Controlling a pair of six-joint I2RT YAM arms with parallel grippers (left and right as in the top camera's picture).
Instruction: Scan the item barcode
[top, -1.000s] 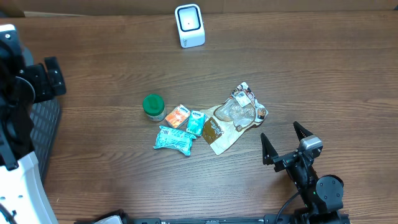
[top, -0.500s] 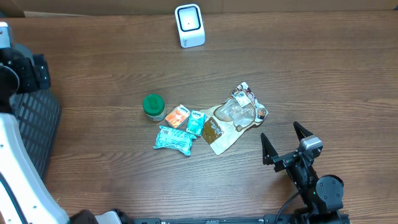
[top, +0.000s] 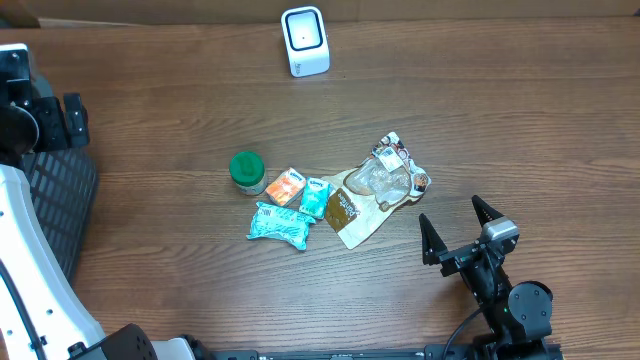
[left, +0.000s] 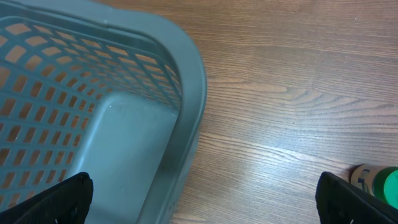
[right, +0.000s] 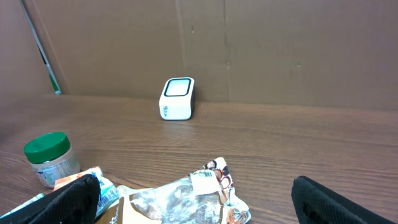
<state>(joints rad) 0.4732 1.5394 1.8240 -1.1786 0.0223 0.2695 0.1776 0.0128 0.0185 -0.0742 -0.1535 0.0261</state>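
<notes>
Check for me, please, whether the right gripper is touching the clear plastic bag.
Apart. The overhead view shows a strip of bare table between the open right gripper and the clear plastic bag, and nothing lies between its fingers.

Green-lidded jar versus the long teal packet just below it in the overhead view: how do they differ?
The jar stands upright; the teal packet lies flat. The jar is round, with a green lid and a pale body; the teal packet is oblong and crinkled. Both rest on the wooden table in the same cluster of items.
</notes>
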